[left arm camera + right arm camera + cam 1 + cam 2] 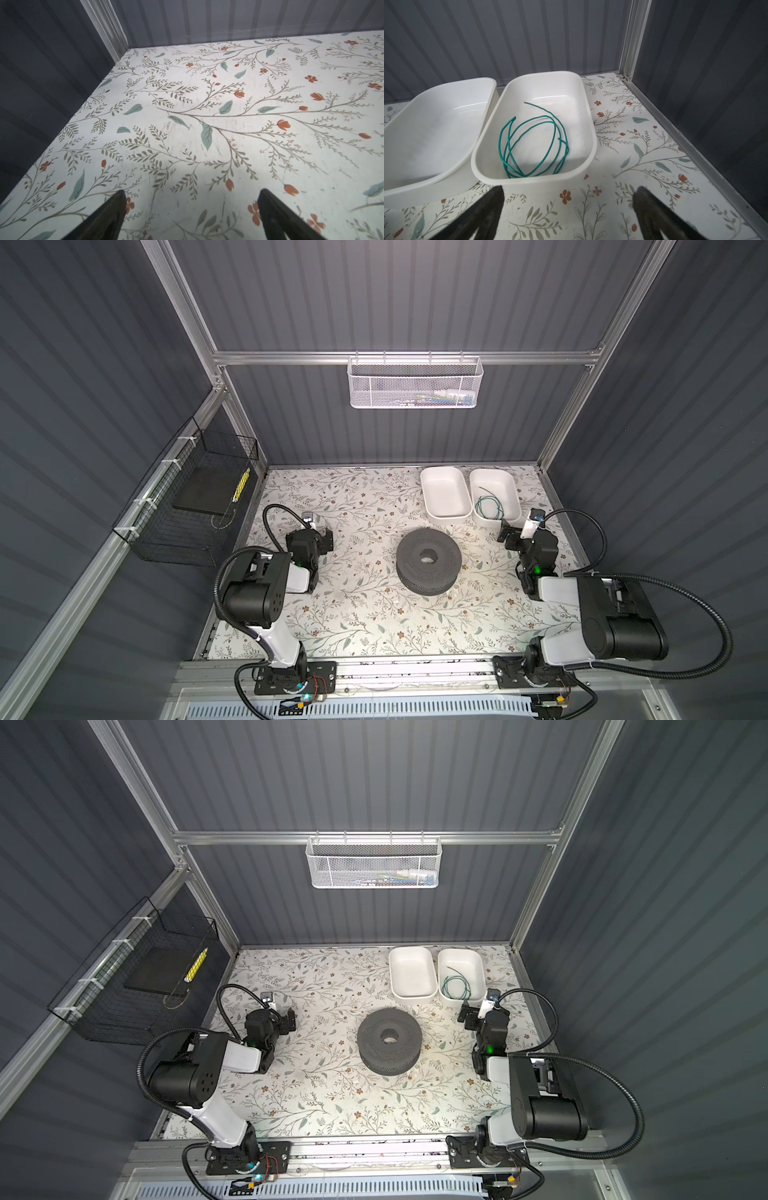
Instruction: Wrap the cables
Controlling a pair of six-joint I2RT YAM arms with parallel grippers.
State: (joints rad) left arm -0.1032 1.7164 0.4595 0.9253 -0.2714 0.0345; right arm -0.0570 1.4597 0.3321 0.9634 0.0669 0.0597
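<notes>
**Green wire sitting in the tub, both arms parked wide open**

The cable here is one thin teal-green insulated wire. It's curled into a few loose overlapping loops on the floor of a white, round-cornered plastic tub. One bare end pokes up toward the far wall of the tub. That tub is at the back right of the table. A second white plastic tub of the same shape sits just beside it on the left. Whether their rims touch, I can't tell.

The right gripper hovers just beside the near end of the tub with the wire. Its black fingers are spread wide and it isn't holding anything. The wire lies well inside the tub, apart from the fingers.

Nearer the middle of the table there's a dark grey, rough-looking round spool lying flat, with a hole through its centre. It's well apart from both tubs.

The left gripper is over on the left side, jaws just as wide, above bare tabletop. That surface is white with a print of green leaves and little orange flowers.

A white mesh basket hangs on the back rail with some small packets inside. Any print on them is too small to read. A black wire basket hangs on the left wall. It holds a dark flat slab and a yellow-and-white strip, and its markings are also too small to make out.
</notes>
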